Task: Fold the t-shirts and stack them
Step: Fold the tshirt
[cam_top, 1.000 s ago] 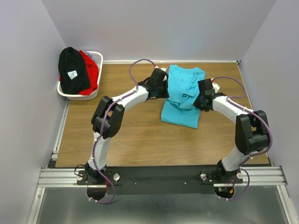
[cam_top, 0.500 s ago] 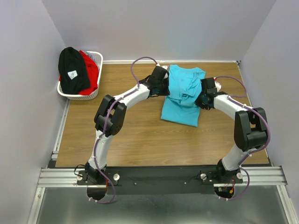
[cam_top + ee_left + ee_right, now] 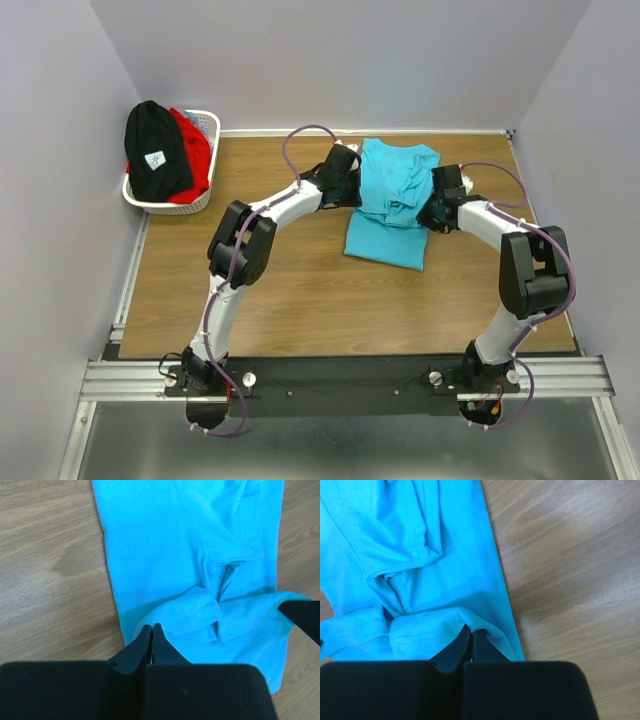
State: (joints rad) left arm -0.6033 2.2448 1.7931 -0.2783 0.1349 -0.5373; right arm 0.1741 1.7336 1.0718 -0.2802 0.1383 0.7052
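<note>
The turquoise t-shirt point(image 3: 390, 215) lies partly folded on the wooden table point(image 3: 280, 280) at the back centre-right. My left gripper point(image 3: 356, 196) is shut on a fold at its left edge, seen close in the left wrist view point(image 3: 151, 628). My right gripper point(image 3: 428, 213) is shut on a fold at its right edge, seen close in the right wrist view point(image 3: 472, 632). The cloth bunches between the two grippers, with the shirt point(image 3: 165, 555) spread flat in front of it. The black t-shirt point(image 3: 155, 150) with a small white label and the red t-shirt point(image 3: 195, 152) lie in the basket.
The white lattice basket point(image 3: 170, 206) stands at the back left corner. Grey walls close the table on the left, back and right. The arm bases sit on a metal rail point(image 3: 340, 378) at the near edge.
Both grippers have moved a little toward the back wall with the turquoise cloth in them, and the shirt's near edge has drawn back slightly.
</note>
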